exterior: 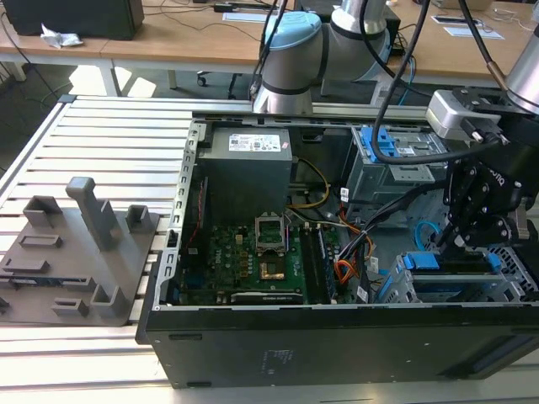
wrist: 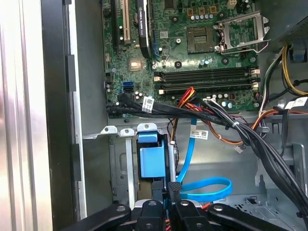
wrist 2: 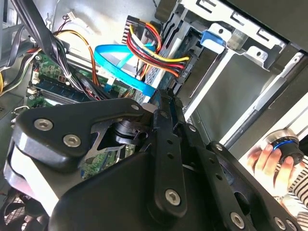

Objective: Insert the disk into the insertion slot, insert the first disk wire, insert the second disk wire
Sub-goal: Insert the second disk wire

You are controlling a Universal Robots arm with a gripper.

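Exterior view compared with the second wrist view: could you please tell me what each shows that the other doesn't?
Exterior view's own: a grey plastic stand on the slatted table, and the grey power supply box. Second wrist view's own: a person's hand on a round black knob. Shared: the green circuit board.

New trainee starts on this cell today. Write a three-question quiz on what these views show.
1. True or false: the computer case lies open, with its motherboard exposed.
2. In the first wrist view, what colour is the flat cable looping inside the case? A) red B) blue C) white
3. Fill in: in the exterior view, the gripper hangs over the end of the case at that view's ____.
Key: 1 true; 2 B; 3 right.
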